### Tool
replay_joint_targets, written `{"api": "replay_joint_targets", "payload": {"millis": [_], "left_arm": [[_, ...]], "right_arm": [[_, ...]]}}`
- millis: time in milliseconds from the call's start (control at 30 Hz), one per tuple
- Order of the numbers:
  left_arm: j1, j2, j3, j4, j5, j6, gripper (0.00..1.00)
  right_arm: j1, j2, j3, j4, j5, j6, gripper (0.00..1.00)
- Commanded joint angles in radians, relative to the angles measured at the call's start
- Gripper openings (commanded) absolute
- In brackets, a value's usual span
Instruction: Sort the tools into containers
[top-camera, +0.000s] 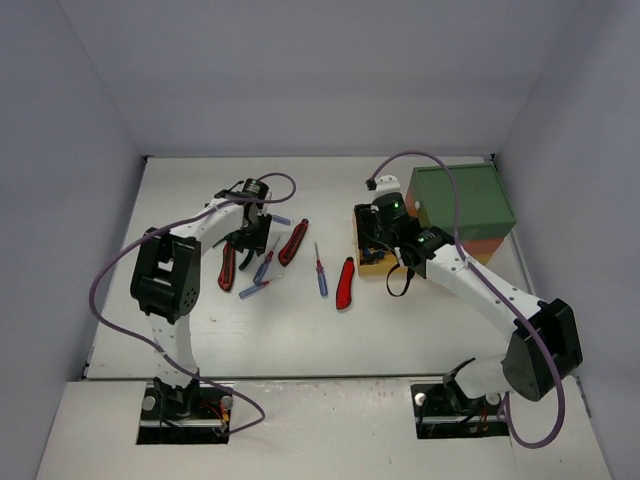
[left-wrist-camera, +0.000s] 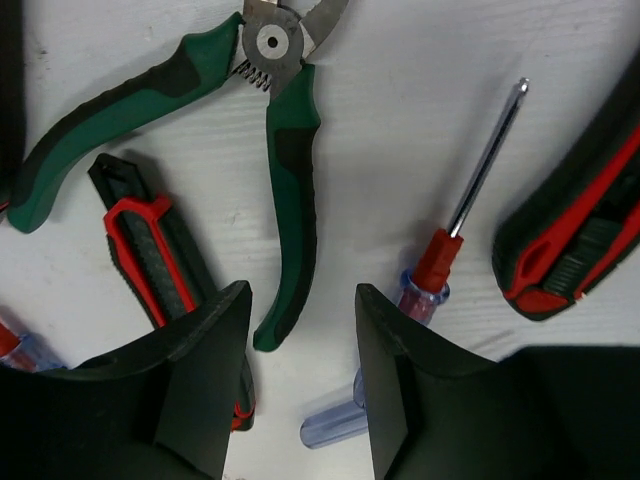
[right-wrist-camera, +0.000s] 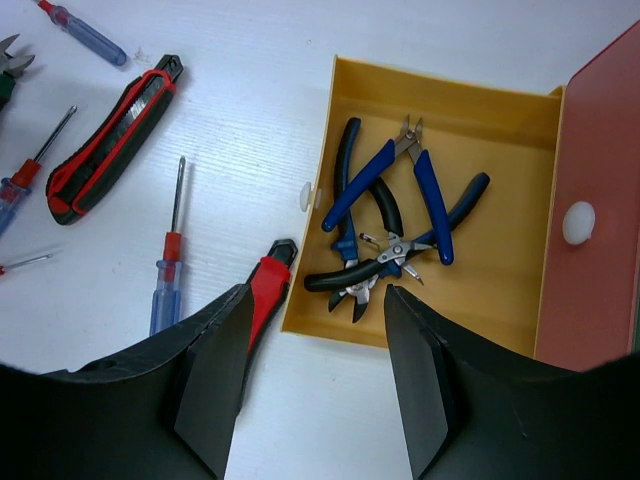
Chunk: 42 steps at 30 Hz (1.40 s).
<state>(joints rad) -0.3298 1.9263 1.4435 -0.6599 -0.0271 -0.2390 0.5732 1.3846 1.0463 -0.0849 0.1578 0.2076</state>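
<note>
Bright even light, soft shadows; overhead detail possibly blurred.

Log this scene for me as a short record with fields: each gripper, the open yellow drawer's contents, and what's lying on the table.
left gripper: open, jaws either side of one handle of the green-handled pliers
right gripper: open, empty, above the front edge of the yellow drawer
drawer contents: blue-handled pliers and black-handled pliers, overlapping
loose on the table: red utility knives, screwdrivers, left of the drawer
stacked unit: green top, yellow drawer pulled out
</note>
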Motion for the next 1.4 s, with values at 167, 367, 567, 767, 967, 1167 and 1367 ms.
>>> {"api": "replay_joint_targets", "payload": {"millis": [167, 367, 567, 767, 967, 1167, 1367], "left_arm": [[0.013, 0.074, 0.115, -0.004, -0.063, 0.013, 0.35], [0.021, 0.095, 0.114, -0.007, -0.047, 0.008, 0.06], [0.021, 0.012, 0.131, -0.009, -0.010, 0.000, 0.00], [0.008, -0.147, 0.153, -0.009, 0.075, -0.013, 0.00], [-0.043, -0.303, 0.113, 0.002, 0.178, -0.092, 0.00], [-0.129, -0.420, 0.050, 0.088, 0.225, -0.177, 0.00], [-0.181, -0.507, -0.001, 0.158, 0.241, -0.242, 0.00]], "right_arm": [[0.008, -0.091, -0.037, 0.040, -0.011, 0.038, 0.53], [0.009, -0.106, -0.049, 0.040, -0.015, 0.049, 0.53], [0.011, -0.100, -0.031, 0.042, -0.024, 0.051, 0.53], [0.014, -0.091, 0.023, 0.042, -0.071, 0.068, 0.53], [0.027, -0.068, 0.113, 0.067, -0.173, 0.143, 0.53], [0.074, -0.030, 0.150, 0.179, -0.230, 0.251, 0.54], [0.100, 0.017, 0.167, 0.276, -0.262, 0.333, 0.55]]}}
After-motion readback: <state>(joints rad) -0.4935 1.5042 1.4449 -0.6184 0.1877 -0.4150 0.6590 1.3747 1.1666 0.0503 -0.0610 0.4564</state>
